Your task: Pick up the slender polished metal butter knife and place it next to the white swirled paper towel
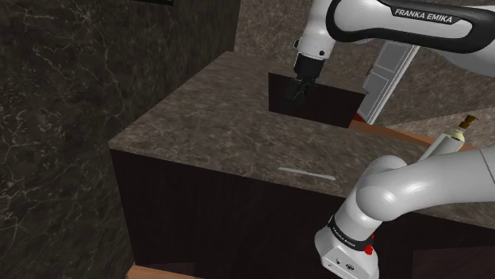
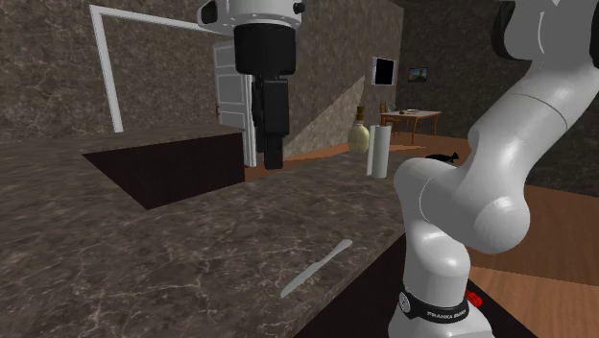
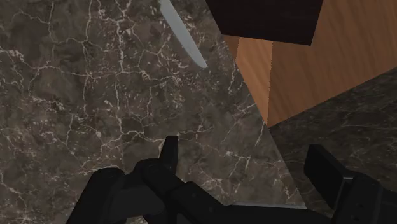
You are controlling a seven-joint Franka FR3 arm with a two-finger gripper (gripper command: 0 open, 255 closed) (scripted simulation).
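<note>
Gripper (image 3: 249, 164) empty, fingers (image 3: 168, 153) apart with nothing between them, seen in the wrist view. It hangs above the dark marbled counter (image 1: 214, 127), not touching it, close to the edge of a dark rectangular recess (image 1: 317, 101) cut into the top. In the second exterior view the gripper (image 2: 274, 161) points straight down beside that recess (image 2: 163, 171).

Knife (image 1: 307, 173) lies flat on the counter near its front edge, the side closest to the arm's base, well apart from the gripper. It is slim, pale grey and bare. In the second exterior view the knife (image 2: 317, 267) lies at a slant just inside the counter's edge. In the wrist view the knife (image 3: 184, 39) lies ahead of the fingers, near where the counter drops to the wood floor (image 3: 292, 70).

Paper towel roll (image 2: 379, 152) stands upright, white, at the far end of the counter, well apart from the knife. Pale bottle (image 2: 360, 134) stands just behind it. Farther back are a white door (image 2: 230, 96) and a wooden table (image 2: 411, 117).
</note>
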